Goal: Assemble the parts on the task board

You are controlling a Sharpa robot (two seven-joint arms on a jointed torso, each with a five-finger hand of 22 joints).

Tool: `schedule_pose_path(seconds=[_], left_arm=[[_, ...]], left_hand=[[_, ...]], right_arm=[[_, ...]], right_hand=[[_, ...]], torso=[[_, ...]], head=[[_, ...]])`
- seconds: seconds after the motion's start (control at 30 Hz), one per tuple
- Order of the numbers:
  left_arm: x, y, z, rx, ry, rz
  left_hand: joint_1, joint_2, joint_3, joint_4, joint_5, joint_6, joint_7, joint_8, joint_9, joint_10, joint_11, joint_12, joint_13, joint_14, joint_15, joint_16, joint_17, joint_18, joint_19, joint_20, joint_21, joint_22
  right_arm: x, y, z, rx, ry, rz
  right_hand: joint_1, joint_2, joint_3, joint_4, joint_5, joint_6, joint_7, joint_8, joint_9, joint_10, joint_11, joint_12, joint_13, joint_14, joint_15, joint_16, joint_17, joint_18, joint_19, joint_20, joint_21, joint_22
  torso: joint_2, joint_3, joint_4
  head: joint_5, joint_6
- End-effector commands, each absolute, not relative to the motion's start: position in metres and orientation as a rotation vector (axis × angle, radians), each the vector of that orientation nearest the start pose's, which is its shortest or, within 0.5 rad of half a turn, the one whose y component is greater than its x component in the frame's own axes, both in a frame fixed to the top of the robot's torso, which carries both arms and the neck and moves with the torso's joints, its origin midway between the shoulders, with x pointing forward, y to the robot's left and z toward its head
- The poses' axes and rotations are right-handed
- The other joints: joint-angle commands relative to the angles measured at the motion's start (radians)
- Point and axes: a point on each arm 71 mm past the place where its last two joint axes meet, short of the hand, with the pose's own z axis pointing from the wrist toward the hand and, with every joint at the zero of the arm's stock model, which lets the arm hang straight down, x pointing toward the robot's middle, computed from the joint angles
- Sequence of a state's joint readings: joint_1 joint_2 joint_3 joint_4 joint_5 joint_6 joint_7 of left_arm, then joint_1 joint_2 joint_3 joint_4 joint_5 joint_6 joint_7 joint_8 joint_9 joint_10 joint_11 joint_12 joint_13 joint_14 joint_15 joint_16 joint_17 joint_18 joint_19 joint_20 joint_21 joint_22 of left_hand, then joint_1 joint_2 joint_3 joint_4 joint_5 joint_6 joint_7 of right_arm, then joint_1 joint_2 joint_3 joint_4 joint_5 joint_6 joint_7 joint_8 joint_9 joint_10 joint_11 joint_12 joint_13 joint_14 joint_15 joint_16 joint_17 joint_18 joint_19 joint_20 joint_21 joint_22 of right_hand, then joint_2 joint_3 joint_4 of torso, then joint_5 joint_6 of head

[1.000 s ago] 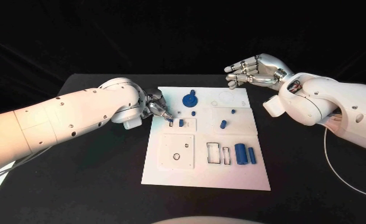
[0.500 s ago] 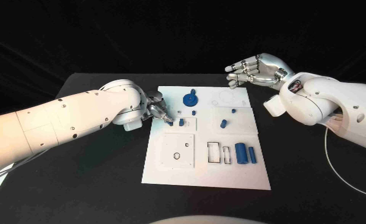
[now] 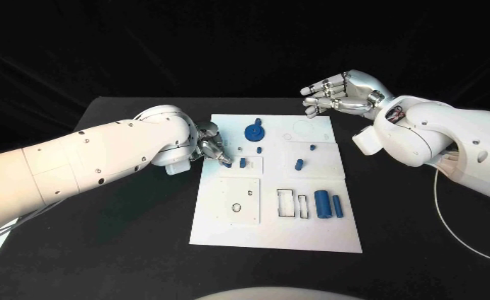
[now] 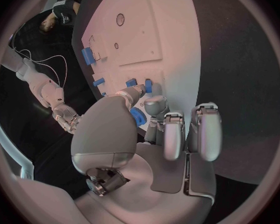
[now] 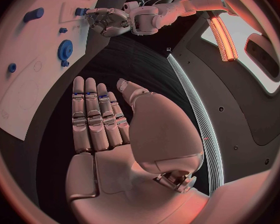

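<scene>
The left hand point(image 3: 212, 146) sits low at the left edge of the task board point(image 3: 274, 236), toward its far half, with its fingers point(image 4: 165, 134) curled downward over the board's rim. In the left wrist view a small blue part point(image 4: 138, 117) sits pinched between the thumb and a fingertip, so this hand is grasping that piece; two outer fingers hang straight beside it, touching nothing I can make out. Just right of the fingertips, a short blue peg point(image 3: 243, 163) stands on the board.

Moving right across the white plate, a blue gear point(image 3: 254, 131) lies near the far edge, with a tiny blue piece point(image 3: 259, 151) just near of it. Further right another small blue bit point(image 3: 312, 148) and an oblong blue part point(image 3: 298, 166) rest around the middle. On the near right stand a blue cylinder point(image 3: 321, 204) and a slimmer blue bar point(image 3: 337, 206), side by side, next to two rectangular outlined slots point(image 3: 286, 204). A square panel with a small ring point(image 3: 237, 202) fills the near left.

The right hand point(image 3: 341, 95) is raised beyond the board's far right corner, well apart from everything, fingers spread and slightly bent, palm empty; the right wrist view shows its fingers point(image 5: 94, 119) straight and released.

No writing or brand marks are legible anywhere on the board or arms.
</scene>
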State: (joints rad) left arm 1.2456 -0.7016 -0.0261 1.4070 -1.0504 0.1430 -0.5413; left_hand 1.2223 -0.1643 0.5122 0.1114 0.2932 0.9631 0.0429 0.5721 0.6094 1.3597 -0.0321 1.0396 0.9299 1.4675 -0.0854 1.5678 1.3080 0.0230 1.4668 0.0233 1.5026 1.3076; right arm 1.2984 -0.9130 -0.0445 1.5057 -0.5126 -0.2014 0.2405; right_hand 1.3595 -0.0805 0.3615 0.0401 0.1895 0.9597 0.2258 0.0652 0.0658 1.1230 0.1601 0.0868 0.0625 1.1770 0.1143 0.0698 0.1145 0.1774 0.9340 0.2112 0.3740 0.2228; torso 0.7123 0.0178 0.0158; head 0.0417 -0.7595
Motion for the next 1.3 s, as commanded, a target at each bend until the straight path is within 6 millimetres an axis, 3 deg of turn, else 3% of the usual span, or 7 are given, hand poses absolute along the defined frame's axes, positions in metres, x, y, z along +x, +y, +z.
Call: schedule_pose_path(seconds=[0.03,0.6,0.87,0.97,1.3], left_arm=[[0.502,0.178,-0.211,-0.157,2.346,-0.399],[0.500,0.167,-0.213,-0.114,2.361,-0.356],[0.501,0.162,-0.212,-0.122,2.352,-0.349],[0.502,0.161,-0.212,-0.124,2.351,-0.344],[0.502,0.160,-0.213,-0.119,2.355,-0.329]], left_hand=[[0.011,0.002,0.135,-0.129,0.005,0.003,-0.001,0.000,0.001,0.006,-0.002,-0.005,-0.001,0.103,-0.002,0.003,0.263,-0.005,0.075,-0.005,0.001,0.214],[-0.001,0.005,0.134,-0.121,0.008,0.008,-0.003,0.000,0.001,0.011,-0.003,-0.005,0.000,0.103,-0.002,0.003,0.263,-0.005,0.076,-0.005,0.003,0.216],[-0.044,0.010,0.113,-0.095,0.012,0.025,-0.019,0.006,0.006,0.021,-0.013,-0.017,-0.021,0.103,-0.009,0.003,0.263,-0.007,0.080,-0.008,0.010,0.222],[-0.069,0.012,0.093,-0.077,0.011,0.040,-0.027,0.016,0.012,0.033,-0.019,0.016,0.019,0.103,-0.014,0.003,0.263,-0.008,0.081,-0.011,0.012,0.224],[-0.121,0.006,0.046,-0.042,0.010,0.048,-0.034,0.022,0.018,0.033,-0.025,0.023,0.027,0.103,-0.020,0.003,0.263,-0.009,0.082,-0.017,0.015,0.226]], right_arm=[[0.500,-0.234,-0.136,0.535,1.619,1.335],[0.499,-0.233,-0.136,0.533,1.620,1.338],[0.499,-0.233,-0.136,0.532,1.625,1.341],[0.499,-0.233,-0.136,0.532,1.630,1.342],[0.499,-0.232,-0.136,0.531,1.633,1.344]], right_hand=[[-0.004,0.007,0.001,-0.005,0.007,0.001,-0.002,0.000,0.000,0.000,-0.004,0.000,-0.001,0.001,-0.006,-0.003,-0.001,0.004,0.005,-0.001,-0.003,-0.001],[-0.005,0.007,0.000,-0.006,0.007,0.001,-0.002,-0.001,0.000,-0.001,-0.004,0.000,-0.001,0.001,-0.006,-0.003,-0.001,0.004,0.005,0.000,-0.004,-0.002],[-0.005,0.007,0.000,-0.006,0.007,0.001,-0.002,-0.001,0.000,-0.001,-0.004,0.000,-0.001,0.001,-0.006,-0.003,-0.001,0.004,0.005,0.000,-0.004,-0.002],[-0.006,0.008,0.001,-0.005,0.008,0.000,-0.002,-0.001,0.000,-0.001,-0.003,0.000,-0.001,0.001,-0.006,-0.003,-0.002,0.004,0.005,0.000,-0.005,-0.002],[-0.006,0.008,0.001,-0.005,0.008,0.000,-0.002,-0.001,0.000,-0.001,-0.003,0.000,-0.001,0.001,-0.006,-0.003,-0.002,0.004,0.006,0.000,-0.005,-0.002]], torso=[[0.000,0.0003,-0.0003],[0.000,0.0006,-0.0009],[0.000,0.0010,-0.0004],[0.000,0.0002,-0.0003],[0.000,-0.0006,0.0001]], head=[[0.001,-0.001],[0.002,-0.003],[-0.003,-0.003],[-0.004,-0.002],[-0.005,-0.006]])
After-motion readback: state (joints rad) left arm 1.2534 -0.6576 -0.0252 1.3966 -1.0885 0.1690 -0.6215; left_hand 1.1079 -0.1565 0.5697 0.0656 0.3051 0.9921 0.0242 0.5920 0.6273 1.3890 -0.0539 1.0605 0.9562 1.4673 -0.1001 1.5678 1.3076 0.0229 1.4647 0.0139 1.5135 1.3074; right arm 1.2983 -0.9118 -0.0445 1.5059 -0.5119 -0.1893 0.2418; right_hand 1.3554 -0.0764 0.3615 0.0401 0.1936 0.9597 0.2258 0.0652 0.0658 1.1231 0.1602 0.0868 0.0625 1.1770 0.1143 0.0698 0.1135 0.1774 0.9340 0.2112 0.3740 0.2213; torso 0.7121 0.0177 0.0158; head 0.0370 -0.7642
